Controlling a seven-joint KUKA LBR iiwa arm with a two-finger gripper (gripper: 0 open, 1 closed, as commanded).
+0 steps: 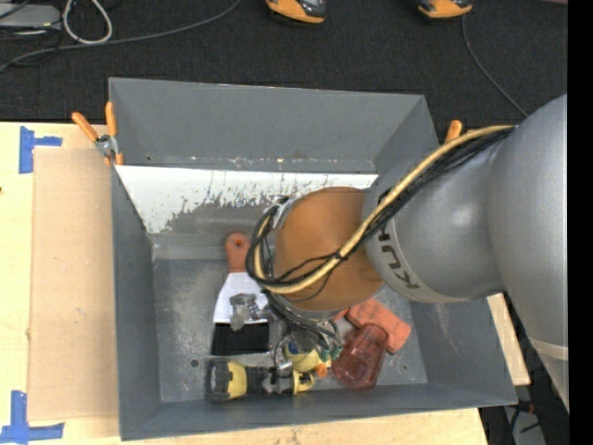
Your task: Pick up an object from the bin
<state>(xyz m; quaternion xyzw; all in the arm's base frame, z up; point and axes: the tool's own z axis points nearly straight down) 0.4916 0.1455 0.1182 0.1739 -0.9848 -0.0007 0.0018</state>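
My gripper (281,339) reaches down in the front middle of the bin, mostly hidden beneath the arm's orange dome. Right under it lies a small multicoloured thing (307,354) with yellow and green parts. A yellow and black tool (229,378) lies at the front, just left of the gripper. Behind it, a flat white and black card (235,321) rests on the floor. A dark red translucent piece (362,359) lies just right of the gripper, next to a salmon block (384,326).
A salmon-orange rounded piece (238,246) lies further back, left of the dome. The arm comes in from the right and covers the bin's right side. The bin's left floor and sloped back wall are bare.
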